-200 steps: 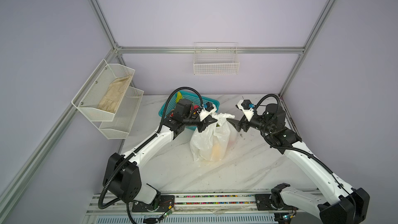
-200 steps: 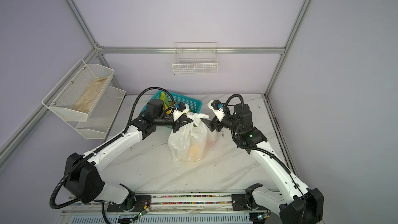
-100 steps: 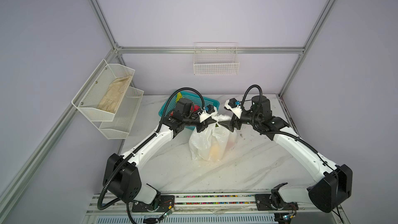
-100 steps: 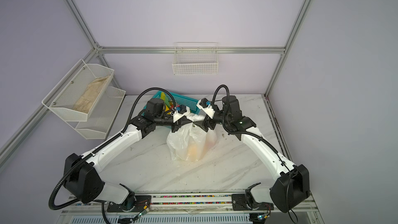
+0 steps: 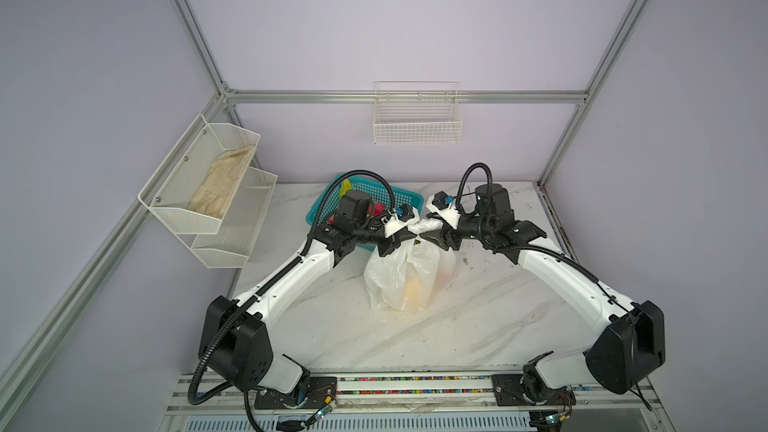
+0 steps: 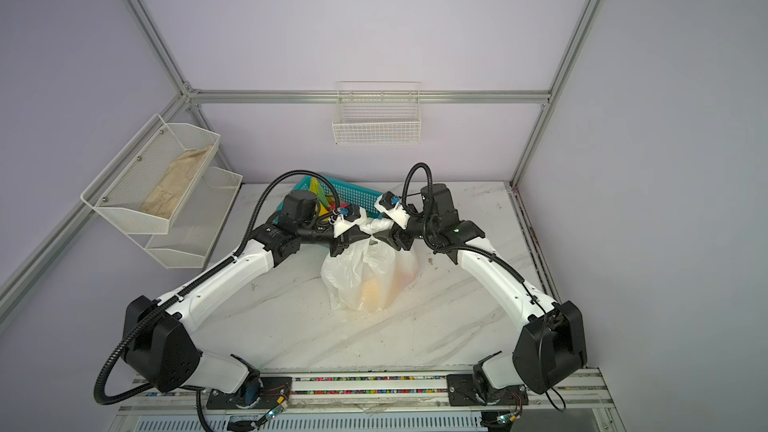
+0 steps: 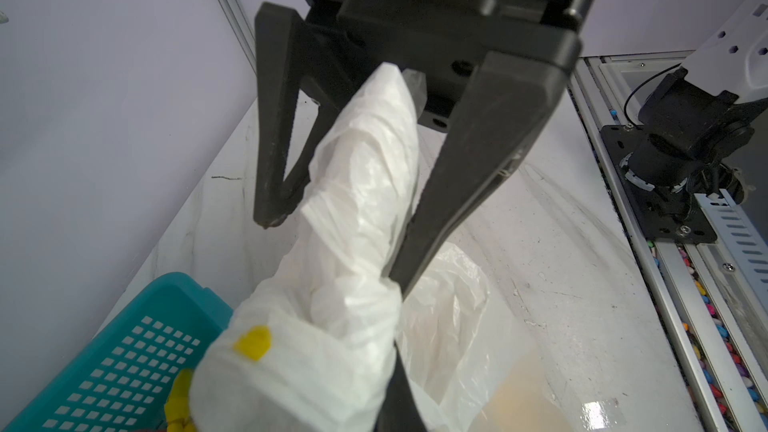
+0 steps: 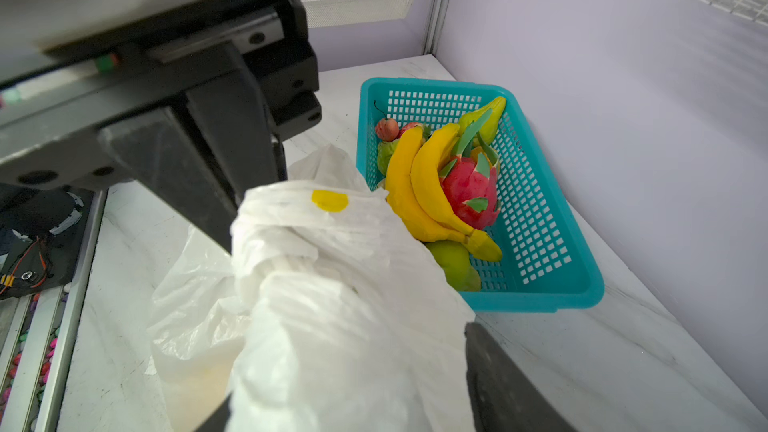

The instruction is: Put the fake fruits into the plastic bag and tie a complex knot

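The plastic bag (image 5: 403, 280) (image 6: 361, 280) stands mid-table, white and translucent, with an orange shape (image 5: 413, 290) showing through it. Its handles are gathered into a twisted white roll (image 7: 361, 184) (image 8: 332, 284); I cannot make out a knot in it. My left gripper (image 5: 409, 236) (image 6: 361, 236) is shut on the base of that roll. My right gripper (image 5: 428, 236) (image 7: 332, 251) straddles the roll, jaws apart, one finger (image 7: 270, 160) clear of the plastic. Fake fruits lie in the teal basket (image 8: 540, 243): bananas (image 8: 419, 184), a dragon fruit (image 8: 469, 189), a green pear (image 8: 453, 263).
The teal basket (image 5: 374, 193) sits just behind the bag, near the back wall. A two-tier mesh shelf (image 5: 208, 189) holding a cloth hangs on the left wall. A white wire basket (image 5: 417, 118) hangs on the back wall. The arm rail (image 5: 415, 384) runs along the front edge.
The right gripper swung in from the right to the top of the bag, and its jaws narrowed around the twisted handles. The left gripper kept its hold and place.
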`<state>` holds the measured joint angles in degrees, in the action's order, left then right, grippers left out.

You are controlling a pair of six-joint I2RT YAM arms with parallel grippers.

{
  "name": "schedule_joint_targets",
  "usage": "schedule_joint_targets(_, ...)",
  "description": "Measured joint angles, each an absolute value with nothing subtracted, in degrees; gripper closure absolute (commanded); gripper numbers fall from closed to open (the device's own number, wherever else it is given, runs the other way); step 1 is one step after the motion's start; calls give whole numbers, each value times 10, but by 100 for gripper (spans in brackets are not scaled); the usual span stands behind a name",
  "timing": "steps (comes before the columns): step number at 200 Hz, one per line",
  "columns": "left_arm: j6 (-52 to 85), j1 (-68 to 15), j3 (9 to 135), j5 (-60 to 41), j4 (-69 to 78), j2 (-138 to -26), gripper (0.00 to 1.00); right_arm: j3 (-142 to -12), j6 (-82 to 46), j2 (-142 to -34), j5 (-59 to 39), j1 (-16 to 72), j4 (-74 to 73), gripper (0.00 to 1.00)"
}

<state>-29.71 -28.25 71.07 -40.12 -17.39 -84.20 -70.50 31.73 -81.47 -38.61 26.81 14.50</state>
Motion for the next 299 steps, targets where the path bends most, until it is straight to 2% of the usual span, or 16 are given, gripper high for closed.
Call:
schedule_joint_targets(32, -297, -283, 711, -400, -174, -842, 100, -705, 317, -815, -394, 269, 145, 63)
schedule_joint_targets(57, -296, -283, 712, -397, -175, -842, 100, -705, 319, -815, -404, 270, 143, 85)
schedule_joint_targets(81, -295, -283, 715, -392, -175, -842, 100, -696, 319, -815, -412, 271, 132, 100)
schedule_joint_targets(108, -282, -283, 715, -379, -177, -842, 100, -678, 314, -813, -416, 273, 113, 100)
schedule_joint_targets(113, -277, -283, 715, -374, -177, -842, 98, -674, 313, -813, -416, 273, 109, 100)
schedule_joint_targets(124, -266, -283, 715, -366, -176, -842, 84, -663, 309, -808, -416, 273, 95, 100)
schedule_joint_targets(140, -251, -283, 715, -357, -173, -839, 76, -642, 299, -793, -415, 273, 81, 100)
schedule_joint_targets(200, -236, -283, 714, -345, -181, -814, 68, -628, 274, -756, -420, 274, 51, 100)
schedule_joint_targets(218, -235, -283, 714, -343, -191, -814, 73, -627, 271, -751, -417, 274, 49, 100)
schedule_joint_targets(247, -232, -283, 714, -344, -196, -814, 100, -627, 269, -745, -408, 274, 49, 100)
schedule_joint_targets(299, -182, -283, 708, -348, -188, -790, 100, -616, 266, -738, -350, 284, 41, 100)
